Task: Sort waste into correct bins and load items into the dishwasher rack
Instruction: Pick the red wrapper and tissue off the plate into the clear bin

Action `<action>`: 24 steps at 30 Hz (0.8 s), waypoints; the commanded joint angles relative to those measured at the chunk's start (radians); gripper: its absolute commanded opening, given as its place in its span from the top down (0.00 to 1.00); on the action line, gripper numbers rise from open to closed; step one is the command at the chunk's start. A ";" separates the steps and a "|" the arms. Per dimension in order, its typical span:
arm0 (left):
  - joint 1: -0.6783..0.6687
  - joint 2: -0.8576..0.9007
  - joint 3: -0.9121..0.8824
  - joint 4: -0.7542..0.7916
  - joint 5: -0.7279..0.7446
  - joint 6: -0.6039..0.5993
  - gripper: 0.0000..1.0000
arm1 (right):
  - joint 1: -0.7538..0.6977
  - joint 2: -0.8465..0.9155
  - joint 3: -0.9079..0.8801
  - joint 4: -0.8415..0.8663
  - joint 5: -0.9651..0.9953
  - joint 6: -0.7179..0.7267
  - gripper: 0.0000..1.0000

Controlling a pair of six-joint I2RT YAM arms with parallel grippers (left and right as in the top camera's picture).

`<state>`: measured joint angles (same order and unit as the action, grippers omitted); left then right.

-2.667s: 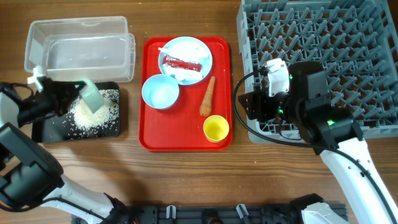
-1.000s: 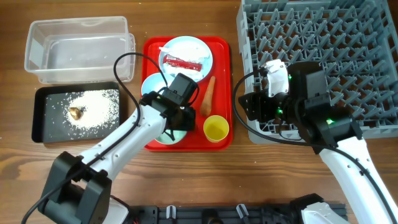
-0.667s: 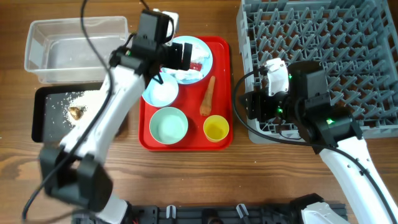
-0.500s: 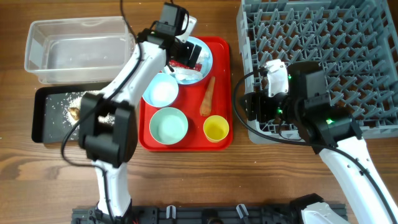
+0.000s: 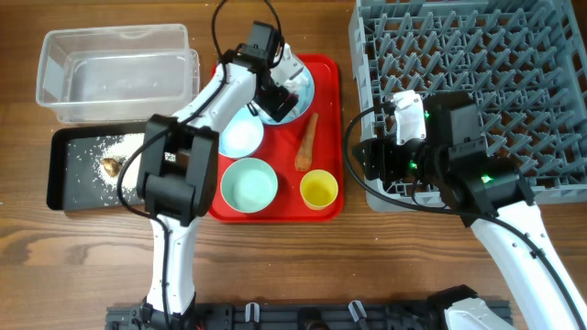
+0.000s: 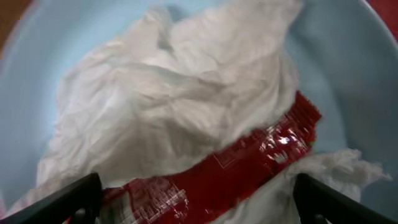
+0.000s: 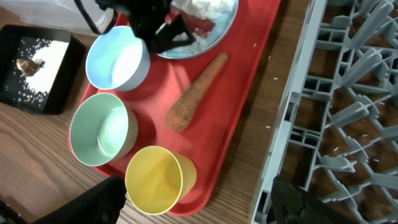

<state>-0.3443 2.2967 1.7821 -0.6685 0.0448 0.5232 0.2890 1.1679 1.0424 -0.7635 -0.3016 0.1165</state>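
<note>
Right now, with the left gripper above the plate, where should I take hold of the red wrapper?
Probably its middle, straight from above. The red wrapper lies as a flat narrow strip across the crumpled tissues on the plate; the open left gripper should pinch across its short width.

Red tray (image 7: 245,87) on the counter (image 7: 37,162) holds a blue bowl (image 7: 116,65), mint bowl (image 7: 102,137), yellow cup (image 7: 155,180) and carrot (image 7: 194,93), all apart. Plate (image 7: 214,37) with tissues (image 7: 208,6) sits at the far end. Black tray (image 7: 53,93), left, carries grains (image 7: 46,50) and a scrap (image 7: 28,64). Rack (image 7: 348,93) stands right. Right pincer (image 7: 199,198) is spread wide.
</note>
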 commanded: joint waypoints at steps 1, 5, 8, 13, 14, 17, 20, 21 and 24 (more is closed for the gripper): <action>0.002 0.074 0.004 0.007 -0.004 0.019 0.13 | -0.002 0.005 0.016 -0.002 0.021 0.014 0.22; 0.000 0.077 0.004 0.008 -0.004 0.010 0.96 | -0.002 0.005 0.016 0.000 0.021 0.015 0.22; 0.001 0.063 0.006 0.031 -0.004 -0.118 0.96 | -0.002 0.005 0.016 0.000 0.021 0.015 0.22; 0.028 -0.106 0.014 0.025 -0.005 -0.411 0.96 | -0.002 0.005 0.016 -0.001 0.021 0.015 0.22; 0.042 -0.154 0.014 0.023 -0.005 -0.452 0.96 | -0.002 0.005 0.016 -0.001 0.021 0.015 0.22; 0.111 -0.296 0.014 0.010 -0.005 -0.533 0.96 | -0.002 0.005 0.016 -0.001 0.021 0.014 0.22; 0.209 -0.375 0.014 -0.022 -0.005 -0.536 0.96 | -0.002 0.005 0.016 -0.001 0.021 0.014 0.23; 0.248 -0.383 0.014 -0.034 -0.005 -0.536 0.96 | -0.002 0.005 0.016 0.000 0.021 0.015 0.22; 0.359 -0.384 0.013 -0.043 -0.005 -0.537 0.96 | -0.002 0.005 0.016 -0.001 0.021 0.017 0.22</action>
<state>-0.0566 1.9076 1.7935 -0.7109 0.0490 0.0048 0.2886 1.1679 1.0424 -0.7635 -0.2905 0.1165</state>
